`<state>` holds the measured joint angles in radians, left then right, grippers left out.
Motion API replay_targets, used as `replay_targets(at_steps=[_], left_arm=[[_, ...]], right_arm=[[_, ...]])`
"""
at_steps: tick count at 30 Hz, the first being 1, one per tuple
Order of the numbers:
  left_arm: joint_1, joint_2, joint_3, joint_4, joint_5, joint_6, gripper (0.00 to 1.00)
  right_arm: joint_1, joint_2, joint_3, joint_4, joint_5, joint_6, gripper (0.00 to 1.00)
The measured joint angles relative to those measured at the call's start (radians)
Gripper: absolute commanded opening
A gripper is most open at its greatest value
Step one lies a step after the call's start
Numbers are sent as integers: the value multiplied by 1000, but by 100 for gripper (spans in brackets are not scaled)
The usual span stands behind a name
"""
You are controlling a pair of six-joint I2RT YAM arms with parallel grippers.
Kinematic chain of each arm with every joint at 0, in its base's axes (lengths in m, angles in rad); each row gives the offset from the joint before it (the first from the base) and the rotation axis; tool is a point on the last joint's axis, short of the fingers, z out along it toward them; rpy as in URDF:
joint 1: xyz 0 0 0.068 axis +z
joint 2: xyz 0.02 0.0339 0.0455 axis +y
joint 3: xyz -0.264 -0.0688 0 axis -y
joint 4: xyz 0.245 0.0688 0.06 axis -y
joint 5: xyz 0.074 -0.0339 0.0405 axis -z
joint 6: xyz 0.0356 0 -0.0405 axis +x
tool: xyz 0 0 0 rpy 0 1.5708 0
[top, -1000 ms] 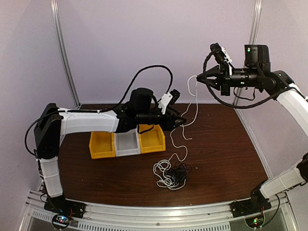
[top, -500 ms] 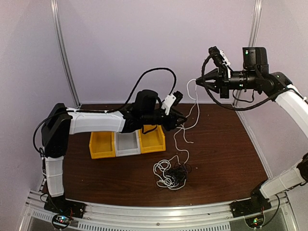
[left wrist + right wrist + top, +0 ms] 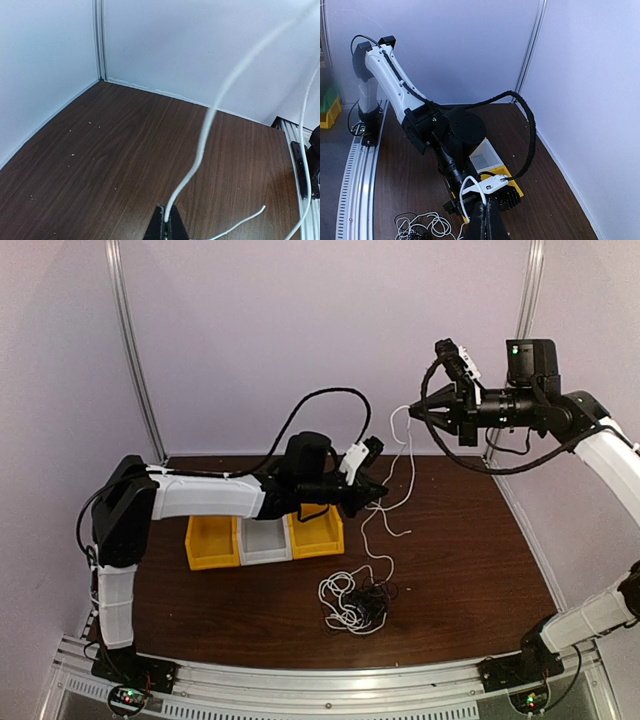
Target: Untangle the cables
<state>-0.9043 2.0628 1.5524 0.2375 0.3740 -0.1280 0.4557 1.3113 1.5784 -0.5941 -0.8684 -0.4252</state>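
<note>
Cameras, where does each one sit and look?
Top external: high up behind, looking down at the table, cable tangle, left arm and right arm.
Left wrist: rides the left arm, sees left claw, table, wall corner.
Right wrist: rides the right arm, looks past right claw at the left arm.
All share the white cable.

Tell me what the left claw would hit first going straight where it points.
Beyond the white cable the left claw grips, the way looks free until the tabletop near the wall, though depth is unclear.

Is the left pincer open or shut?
Shut on the white cable: in the left wrist view, the left pincer clamps it, no gap visible.
</note>
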Motion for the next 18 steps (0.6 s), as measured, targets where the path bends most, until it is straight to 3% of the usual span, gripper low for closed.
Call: replay_targets(at_steps=[4,7,12,18], left_arm=[[3,0,29,-37,-50,0,0],[15,-4,89,-78,-93,0,0],[56,-66,200,-177,-174,8,0],[102,-199,325,-324,-296,23,0]], right_arm=[[-31,-56,-93,15,31,-16,32],[-105,-129,-262,71,46,-17,43],[-187,-180,-515,137,70,-17,47],[-195,-207,-657,226,102,-13,48]])
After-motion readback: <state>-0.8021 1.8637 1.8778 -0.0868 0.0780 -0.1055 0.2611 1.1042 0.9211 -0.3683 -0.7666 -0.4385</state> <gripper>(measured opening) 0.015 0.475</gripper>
